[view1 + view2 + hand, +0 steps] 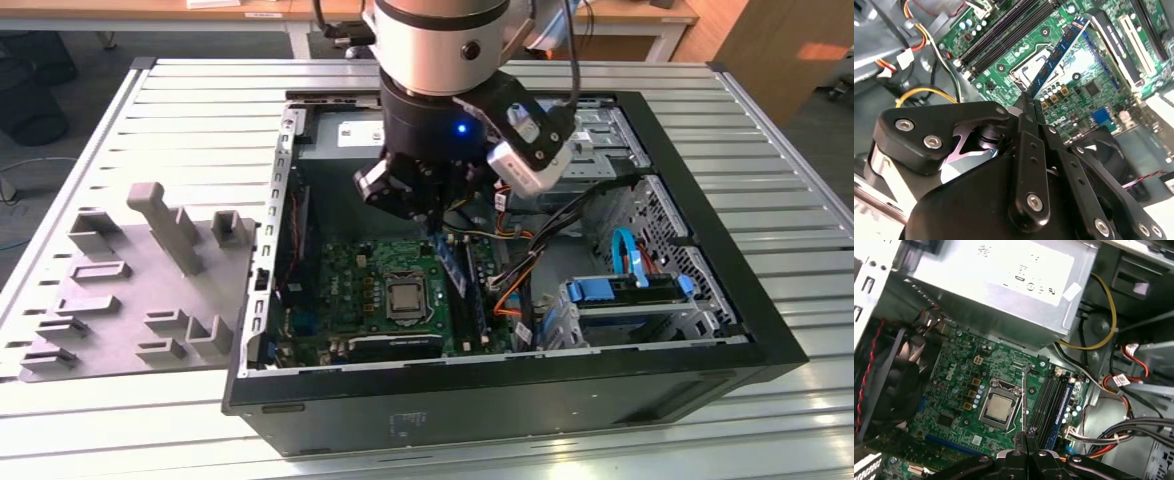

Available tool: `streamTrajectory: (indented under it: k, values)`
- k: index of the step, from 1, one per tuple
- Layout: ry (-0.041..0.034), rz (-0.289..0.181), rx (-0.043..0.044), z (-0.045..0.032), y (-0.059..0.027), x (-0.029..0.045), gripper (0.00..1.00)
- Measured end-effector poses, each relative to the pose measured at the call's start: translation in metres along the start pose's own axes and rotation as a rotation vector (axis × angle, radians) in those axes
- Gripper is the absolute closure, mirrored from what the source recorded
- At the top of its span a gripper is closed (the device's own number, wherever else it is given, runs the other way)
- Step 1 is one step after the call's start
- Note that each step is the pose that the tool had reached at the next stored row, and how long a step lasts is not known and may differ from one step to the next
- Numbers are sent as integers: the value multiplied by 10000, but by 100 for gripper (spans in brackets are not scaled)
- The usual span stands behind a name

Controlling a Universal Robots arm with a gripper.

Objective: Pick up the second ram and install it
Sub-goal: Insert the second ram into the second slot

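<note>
Table [747,130]: slatted metal, carrying everything listed, the motherboard included by way of its case.

Computer case [534,400]: black tower laid on its side, panel off, enclosing the motherboard on all sides.

Robot arm [441,40]: silver and black, reaching down from above the motherboard.

Fixture tray [134,290]: grey moulded block with upright pegs, outside the case, well apart from the motherboard towards the exterior view's left.

Power supply [1004,275]: grey metal box inside the case, just beside one edge of the motherboard.

Motherboard [360,290]: green, flat on the case floor; taken as the reference for all places here.

Fan [899,385]: black, at the motherboard's edge opposite the memory slots.

Gripper [1030,102]: black linkage fingers drawn close together, pinching one end of the second ram; poised above the motherboard, near its middle.

Memory slots [1046,400]: long black strips on the motherboard, beside the processor. A blue strip [1064,405] runs along their far side from the processor.

Second ram [1061,50]: slim blue stick with dark chips, held by the gripper and tilted, hanging over the motherboard between processor and memory slots, not seated. Contact of its free end with the motherboard cannot be judged.

Processor [998,409]: square silver cap in its socket, near the motherboard's centre.
</note>
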State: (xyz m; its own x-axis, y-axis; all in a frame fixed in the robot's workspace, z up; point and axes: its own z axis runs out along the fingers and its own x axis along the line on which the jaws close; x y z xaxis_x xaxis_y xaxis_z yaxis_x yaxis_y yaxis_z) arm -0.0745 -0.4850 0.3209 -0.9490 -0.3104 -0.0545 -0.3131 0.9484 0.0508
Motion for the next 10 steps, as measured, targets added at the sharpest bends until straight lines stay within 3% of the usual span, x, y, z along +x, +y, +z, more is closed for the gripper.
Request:
streamTrajectory:
  k: [10]
  values:
    - [-92, 1803, 98, 9, 0, 0, 88]
